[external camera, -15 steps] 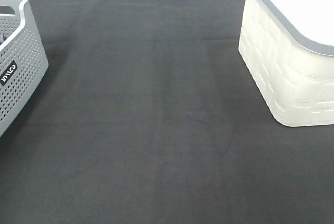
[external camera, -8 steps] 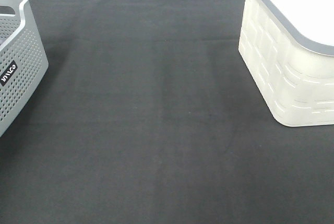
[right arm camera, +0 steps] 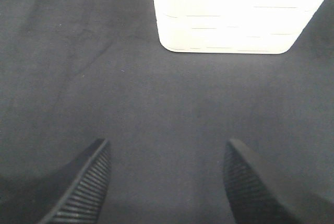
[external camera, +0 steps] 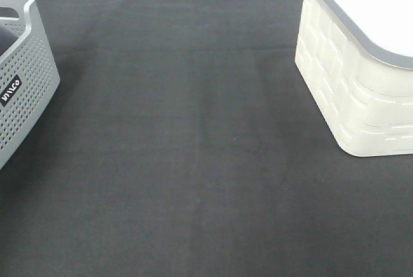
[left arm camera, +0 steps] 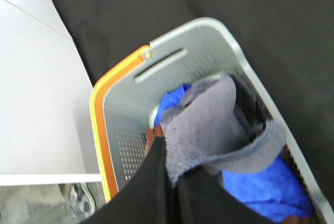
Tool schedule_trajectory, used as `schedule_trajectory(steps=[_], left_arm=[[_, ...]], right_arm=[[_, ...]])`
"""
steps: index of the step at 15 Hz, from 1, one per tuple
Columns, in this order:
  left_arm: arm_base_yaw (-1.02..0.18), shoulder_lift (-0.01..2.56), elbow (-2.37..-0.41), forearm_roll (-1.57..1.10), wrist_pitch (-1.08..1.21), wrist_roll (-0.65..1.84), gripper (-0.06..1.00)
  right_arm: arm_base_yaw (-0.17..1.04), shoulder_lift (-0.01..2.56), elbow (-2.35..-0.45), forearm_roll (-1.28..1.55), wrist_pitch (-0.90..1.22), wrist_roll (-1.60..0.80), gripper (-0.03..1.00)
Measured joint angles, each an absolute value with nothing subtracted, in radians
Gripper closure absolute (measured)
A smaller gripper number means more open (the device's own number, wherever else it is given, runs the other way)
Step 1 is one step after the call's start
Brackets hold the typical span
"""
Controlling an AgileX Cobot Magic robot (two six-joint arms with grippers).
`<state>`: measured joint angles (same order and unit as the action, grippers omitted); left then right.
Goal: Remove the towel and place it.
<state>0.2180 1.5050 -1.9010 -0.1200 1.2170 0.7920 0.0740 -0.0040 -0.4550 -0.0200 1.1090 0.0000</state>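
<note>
In the left wrist view my left gripper (left arm camera: 171, 179) is shut on the edge of the greyish-purple towel (left arm camera: 214, 122), which hangs from it above the inside of the grey perforated basket (left arm camera: 203, 57). Blue cloth (left arm camera: 261, 185) lies under the towel in the basket. In the right wrist view my right gripper (right arm camera: 167, 182) is open and empty, low over the black mat. Neither gripper shows in the exterior high view, where the basket's side (external camera: 22, 90) is seen at the left edge; part of the towel shows there.
A cream lidded bin (external camera: 361, 64) stands at the right of the black mat (external camera: 193, 148); it also shows in the right wrist view (right arm camera: 235, 10). The basket has an orange rim (left arm camera: 99, 130) on one side. A brown item (left arm camera: 152, 140) lies in the basket.
A dark shape now shows inside the basket's rim at the far left of the exterior view. Nothing else has visibly moved.
</note>
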Motion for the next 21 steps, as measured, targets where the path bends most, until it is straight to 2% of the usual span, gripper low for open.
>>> schedule_trajectory(steps=[5,9,10,12,15,21], left_arm=[[0.185,1.504,-1.999,-0.265,1.209,0.858,0.94],[0.028,1.504,-2.024,-0.291,1.051,0.984,0.94],[-0.079,1.504,-2.024,-0.294,0.926,1.018,0.94],[-0.177,1.504,-2.024,-0.297,0.861,1.052,0.94],[-0.271,1.504,-2.024,-0.298,0.846,1.113,0.94],[-0.315,1.535,-2.024,-0.309,0.946,1.117,0.94]], right_arm=[[0.074,-0.004,-0.455,-0.020,1.109,0.000,0.35],[0.074,-0.004,-0.460,0.000,1.091,0.000,0.35],[0.074,0.023,-0.490,0.049,1.024,-0.006,0.35],[0.074,0.097,-0.522,0.095,0.961,-0.040,0.35],[0.074,0.231,-0.570,0.192,0.898,-0.211,0.35],[0.074,0.490,-0.654,0.487,0.851,-0.556,0.35]])
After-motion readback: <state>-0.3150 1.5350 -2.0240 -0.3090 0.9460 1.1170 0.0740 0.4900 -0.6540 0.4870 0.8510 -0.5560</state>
